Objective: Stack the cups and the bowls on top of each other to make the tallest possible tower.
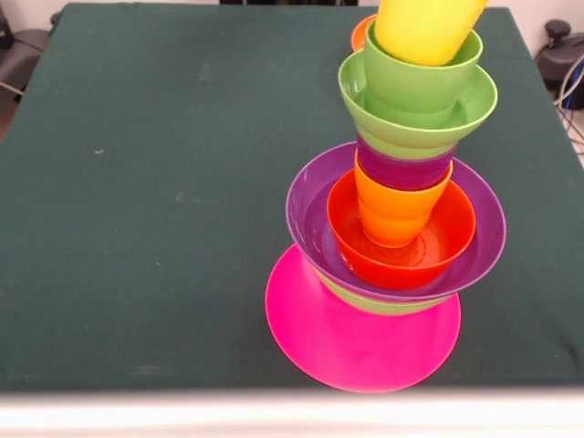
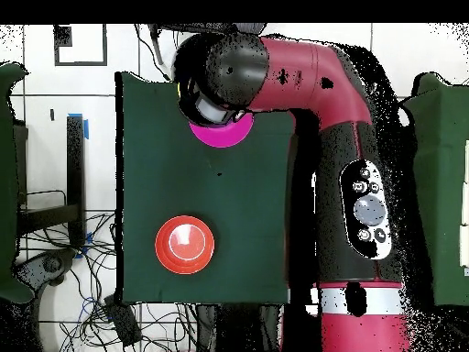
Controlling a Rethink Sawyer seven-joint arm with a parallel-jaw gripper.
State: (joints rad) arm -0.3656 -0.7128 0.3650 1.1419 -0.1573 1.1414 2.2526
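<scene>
The tower stands at the right of the front view on a wide pink bowl (image 1: pixel 356 342) turned upside down. On it sit a green bowl (image 1: pixel 383 305), the wide purple bowl (image 1: pixel 306 219) and an orange-red bowl (image 1: pixel 456 228). Above come an orange cup (image 1: pixel 401 214), a purple cup (image 1: pixel 404 171), a light green bowl (image 1: pixel 479 105), a light green cup (image 1: pixel 420 87) and a yellow cup (image 1: pixel 424 27) cut off by the top edge. A second orange-red bowl (image 1: pixel 362 35) (image 2: pixel 185 244) stands alone on the table. The gripper shows only in the overhead view.
In the overhead view the red and black arm (image 2: pixel 339 119) reaches over the tower and hides all but the pink base (image 2: pixel 223 134). A dark green cloth (image 1: pixel 137 182) covers the table. Cables lie on the floor beside the table (image 2: pixel 82 302).
</scene>
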